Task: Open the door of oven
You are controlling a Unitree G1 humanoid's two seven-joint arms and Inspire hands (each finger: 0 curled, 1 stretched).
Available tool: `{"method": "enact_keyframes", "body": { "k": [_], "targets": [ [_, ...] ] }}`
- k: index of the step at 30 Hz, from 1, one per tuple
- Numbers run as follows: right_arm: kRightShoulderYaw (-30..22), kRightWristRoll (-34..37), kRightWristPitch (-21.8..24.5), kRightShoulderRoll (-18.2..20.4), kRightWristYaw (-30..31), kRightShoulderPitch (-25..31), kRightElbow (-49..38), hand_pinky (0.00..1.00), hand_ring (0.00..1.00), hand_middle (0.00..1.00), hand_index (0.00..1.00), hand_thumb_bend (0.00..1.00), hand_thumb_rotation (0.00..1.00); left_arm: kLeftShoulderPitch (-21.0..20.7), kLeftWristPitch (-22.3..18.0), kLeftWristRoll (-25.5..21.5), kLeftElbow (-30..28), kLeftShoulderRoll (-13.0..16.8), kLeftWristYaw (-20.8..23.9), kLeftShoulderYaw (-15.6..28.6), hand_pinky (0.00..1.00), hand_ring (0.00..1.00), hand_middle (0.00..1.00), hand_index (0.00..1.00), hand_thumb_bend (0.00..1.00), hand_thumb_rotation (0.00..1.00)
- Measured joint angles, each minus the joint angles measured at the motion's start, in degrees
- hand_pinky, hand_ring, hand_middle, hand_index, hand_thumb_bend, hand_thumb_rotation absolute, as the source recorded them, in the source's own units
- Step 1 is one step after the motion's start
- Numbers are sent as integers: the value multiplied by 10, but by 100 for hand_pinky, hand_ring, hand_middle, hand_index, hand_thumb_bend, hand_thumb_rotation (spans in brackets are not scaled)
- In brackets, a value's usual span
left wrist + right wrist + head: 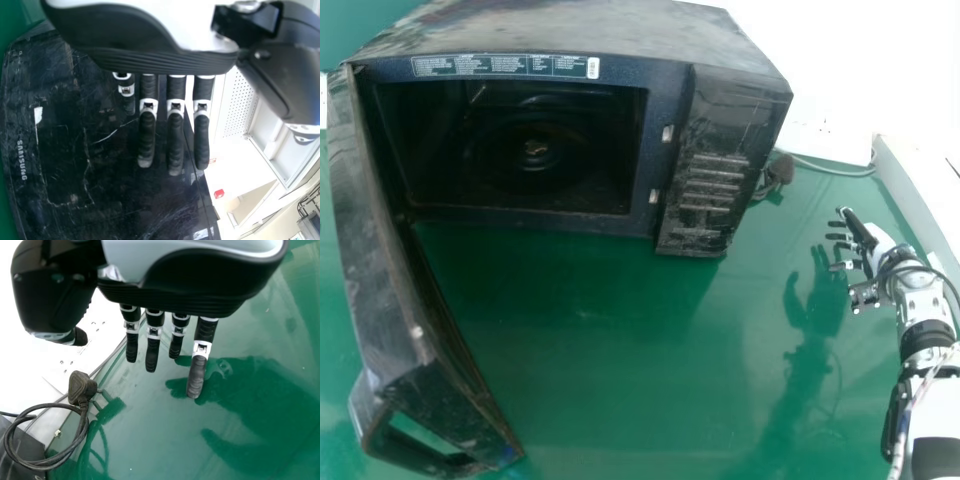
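- We judge the task all but done: the oven (570,35) stands on the tabletop (620,330) ahead of us, and its door (395,270) is wide open on our left, with the handle (368,435) toward us.
- We see straight into the cavity; perhaps all that remains is to keep our left hand (145,55) from nudging the door.
- That hand is by what looks like the door's dark, scratched outer face, its fingers (175,140) straight and gripping nothing; whether they touch it, we cannot tell.
- Our right hand (870,260) is above the tabletop, well apart from the oven, its fingers extended and holding nothing.
- The tabletop is glossy green and mirrors the right hand; a black plug (81,387) and looped cable (42,466) lie near its edge.
- Behind the oven is a white surface (860,60); the room beyond looks pale and bright, with a small red object (219,193).
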Motion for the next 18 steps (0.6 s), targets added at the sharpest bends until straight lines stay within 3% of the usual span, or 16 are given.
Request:
{"method": "enact_keyframes", "body": {
  "k": [1,3,5,8,10,13,14,16,17,18],
  "targets": [
    [-2,0,0,-1,0,0,1,71,79,83,89,60,50,-13,-8,-12,1,-12,0,-4,20,29,37,45,52,45],
    [-4,1,-1,0,0,1,0,70,79,83,90,58,49,-32,-22,-29,3,-31,0,-21,22,30,39,48,51,18],
    [-4,1,-4,2,0,1,0,70,79,83,90,58,50,-50,-40,-42,5,-50,0,-35,24,32,41,48,51,10],
    [-4,1,-3,1,6,0,0,76,82,86,93,58,58,-70,-81,-48,5,-81,4,-39,20,27,35,48,50,9],
    [-4,1,-4,2,10,-2,-1,71,79,83,90,59,58,-37,-44,-31,-31,-79,48,-38,16,22,29,48,49,8],
    [-1,-1,-4,-1,10,-2,-1,69,78,81,88,57,56,57,97,-6,-124,-38,158,-29,16,21,26,47,49,7],
    [0,-2,-3,-2,9,-1,-1,68,78,81,87,57,56,76,125,2,-150,-31,187,-22,17,22,27,47,49,7],
    [0,-2,-3,-2,3,0,0,66,77,81,84,58,51,102,153,11,-203,-30,233,-4,21,25,29,47,49,7],
    [-1,-2,-3,-2,2,1,0,66,77,81,87,58,52,105,144,15,-211,-32,236,-3,21,26,32,48,49,9],
    [-1,-2,-3,-2,1,1,0,66,77,81,89,59,53,99,111,21,-209,-40,222,-1,21,27,34,48,50,9]
  ]
}}
